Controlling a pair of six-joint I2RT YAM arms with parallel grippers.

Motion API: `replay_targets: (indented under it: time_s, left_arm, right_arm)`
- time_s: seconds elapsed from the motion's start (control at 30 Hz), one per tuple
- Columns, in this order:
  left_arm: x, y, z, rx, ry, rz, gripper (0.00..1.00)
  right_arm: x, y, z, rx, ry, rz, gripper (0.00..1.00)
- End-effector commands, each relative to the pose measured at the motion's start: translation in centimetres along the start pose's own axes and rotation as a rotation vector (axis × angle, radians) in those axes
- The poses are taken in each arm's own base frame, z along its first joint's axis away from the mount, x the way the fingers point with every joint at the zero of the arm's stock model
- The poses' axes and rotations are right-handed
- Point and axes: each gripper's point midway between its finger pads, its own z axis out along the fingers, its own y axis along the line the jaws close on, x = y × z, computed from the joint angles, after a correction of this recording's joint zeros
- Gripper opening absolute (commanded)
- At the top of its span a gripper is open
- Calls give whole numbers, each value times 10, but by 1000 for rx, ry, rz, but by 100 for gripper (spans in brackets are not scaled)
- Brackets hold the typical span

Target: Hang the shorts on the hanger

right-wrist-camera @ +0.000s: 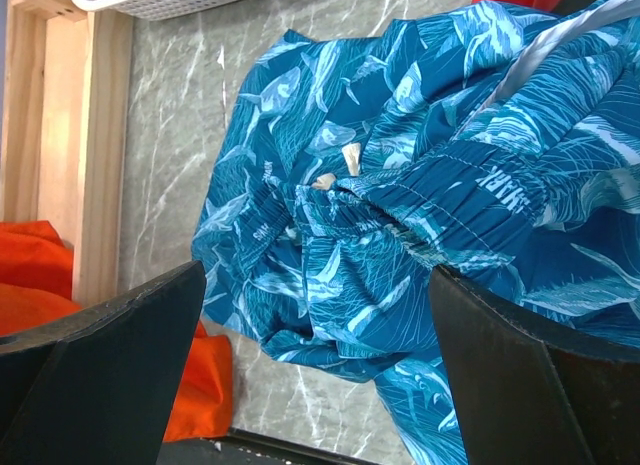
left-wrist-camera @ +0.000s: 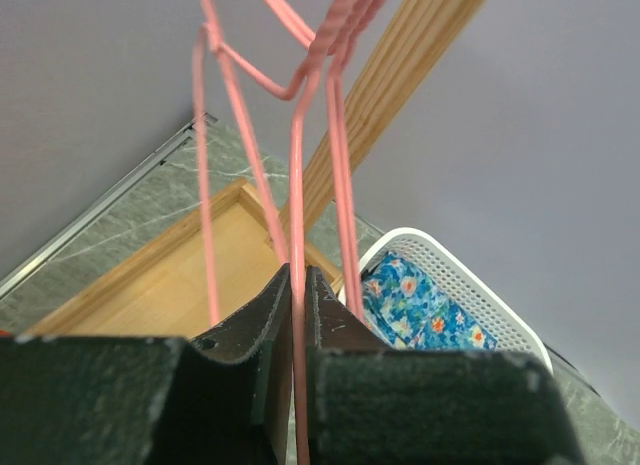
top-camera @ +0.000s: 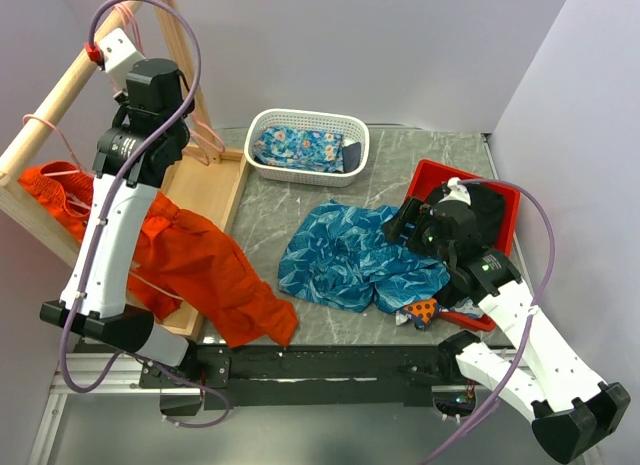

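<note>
Pink hanger (left-wrist-camera: pixel 297 205) in the clenched left gripper (left-wrist-camera: pixel 297 285); right gripper (right-wrist-camera: pixel 315 280) wide apart, over the shorts (right-wrist-camera: pixel 400 135).

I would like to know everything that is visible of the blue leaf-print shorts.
The shorts are thin blue fabric with a lighter turquoise leaf print all over. They lie crumpled on the grey marbled table, in front of the white basket. The gathered elastic waistband is bunched up and bears white letters. The open right gripper hangs over this fold; whether it touches cannot be told.
</note>
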Motion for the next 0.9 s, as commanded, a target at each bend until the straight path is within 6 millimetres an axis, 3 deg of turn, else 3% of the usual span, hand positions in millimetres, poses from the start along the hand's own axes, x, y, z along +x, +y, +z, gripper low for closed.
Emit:
replay_targets:
  time_s: [0.0,0.13,0.4,0.57,0.87]
  left_arm:
    - [-10,2,-9,24,-8,17,8]
    - [-15,6,-13,10,-24,-5,1]
    - [-40,16,-26,-60,-149,-47,1]
    - [-44,19,-33,-86,-194,-63,1]
    - [-33,20,-51,-94,-211,-67,1]
  right_arm:
    - [-7,5,1,-26,-30,2,100]
    - [-6,6,3,-28,-24,1,100]
    - [-5,7,5,-32,-17,-1,100]
    - [-5,7,5,-33,-14,-3,100]
    - [-4,7,5,-31,-12,-3,100]
